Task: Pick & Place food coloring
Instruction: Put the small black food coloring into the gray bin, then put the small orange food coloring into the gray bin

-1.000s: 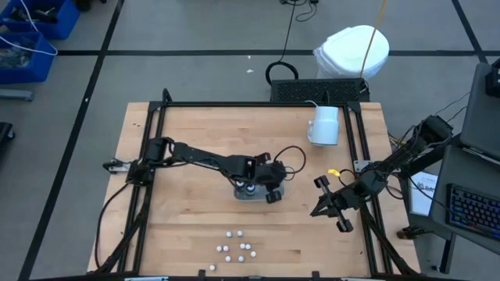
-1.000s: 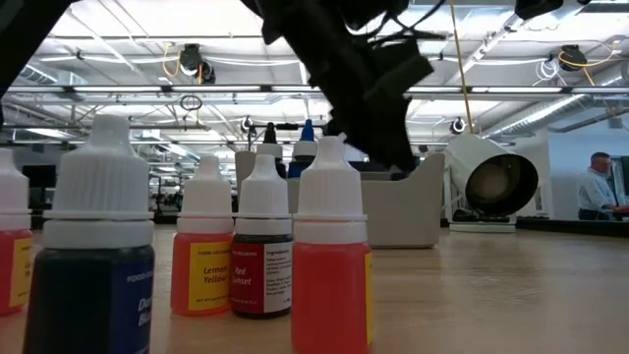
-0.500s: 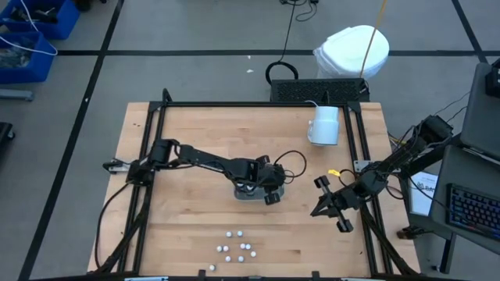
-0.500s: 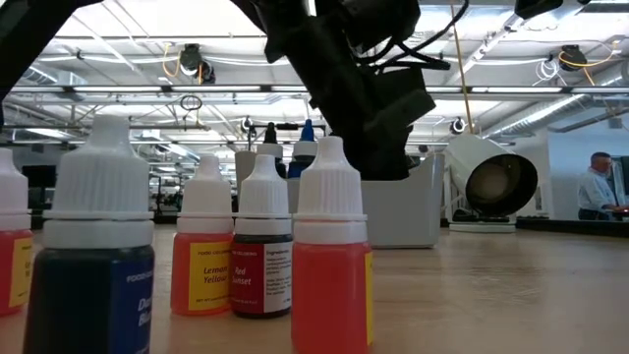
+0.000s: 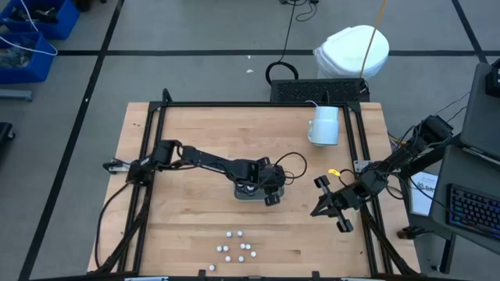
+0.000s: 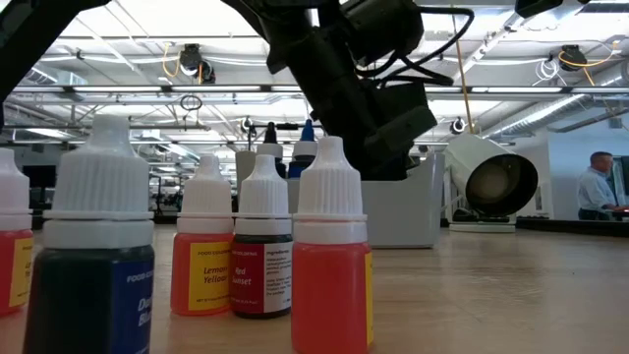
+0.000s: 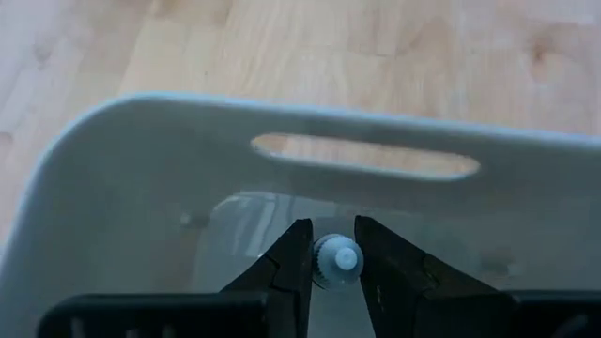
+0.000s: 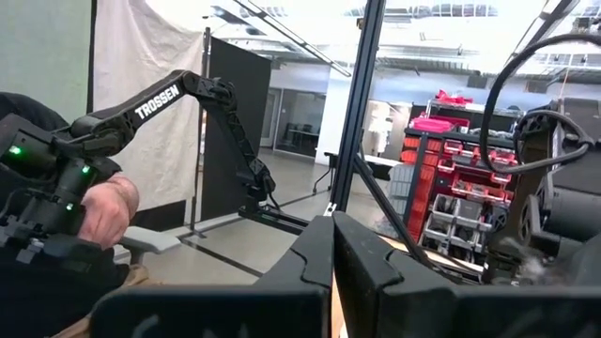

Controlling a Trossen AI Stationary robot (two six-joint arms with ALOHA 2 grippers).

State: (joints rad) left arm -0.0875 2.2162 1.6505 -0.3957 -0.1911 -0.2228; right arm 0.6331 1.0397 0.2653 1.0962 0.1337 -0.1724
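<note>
Several white-capped dropper bottles [image 5: 237, 248] stand upright on the wood near the table's near edge. In the low view they fill the foreground, among them an orange-red one [image 6: 331, 258]. No dark round pots show. My left gripper [image 5: 255, 187] hangs over the grey-white tray [image 5: 247, 195] at the table's middle and is shut on one dropper bottle [image 7: 336, 263] inside the tray's pale wall [image 7: 141, 188]. My right gripper [image 5: 328, 205] waits shut over the table's right side, touching nothing. My left gripper pinches the dropper bottle's white cap [image 7: 326, 267] between its two fingers [image 7: 293, 268], coming from above and pointing down into the tray. The bottle stands upright below the fingers. Its body is hidden under the cap, so whether it rests on the tray floor cannot be told.
A large white cylinder lies on its side at the table's far right. A black frame rail [image 5: 234, 104] borders the table. Bare wood lies between the tray and the bottle cluster. A person's hand [image 8: 99, 211] holding a controller shows beyond the table in the right wrist view.
My left gripper has sunk slightly toward the tray, staying over it. The bottles on the wood and my right arm have kept still.
</note>
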